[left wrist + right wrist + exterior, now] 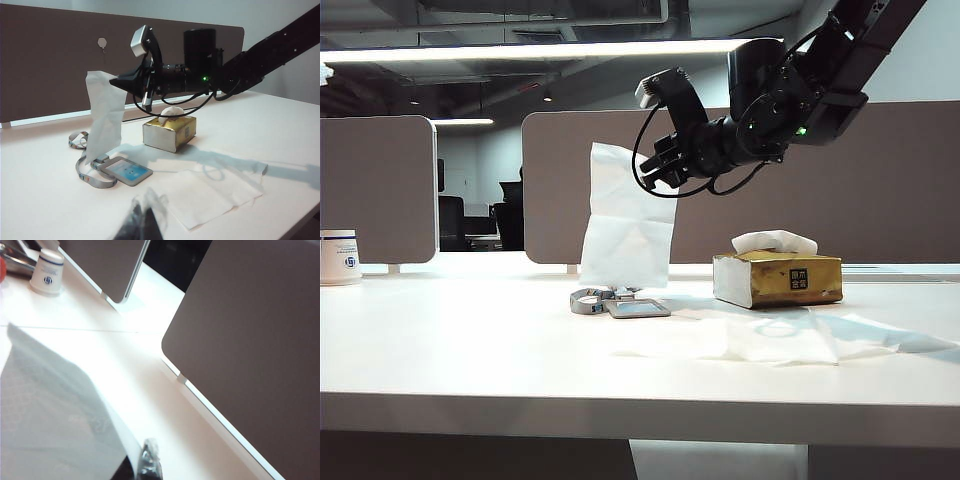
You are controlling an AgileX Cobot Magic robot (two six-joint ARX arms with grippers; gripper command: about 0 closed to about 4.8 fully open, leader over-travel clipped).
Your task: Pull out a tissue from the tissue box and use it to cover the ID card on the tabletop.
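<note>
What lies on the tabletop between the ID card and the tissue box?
In the left wrist view, the tabletop between the ID card and the tissue box is bare, crossed only by shadow; the wide creased white sheet lies nearer.

In the exterior view, the tissue box (778, 279) sits on the table (470, 350) right of centre. The ID card (638, 309) lies left of it, its lanyard (588, 299) further left. The tissue (628, 225) hangs above the card from the right end effector (658, 170). A wide sheet (780, 335) lies before the box. A cup (339, 257) stands at far left. Partition panels (880, 200) stand behind.

The left end effector (141, 225) is raised above the table, outside the exterior view.
</note>
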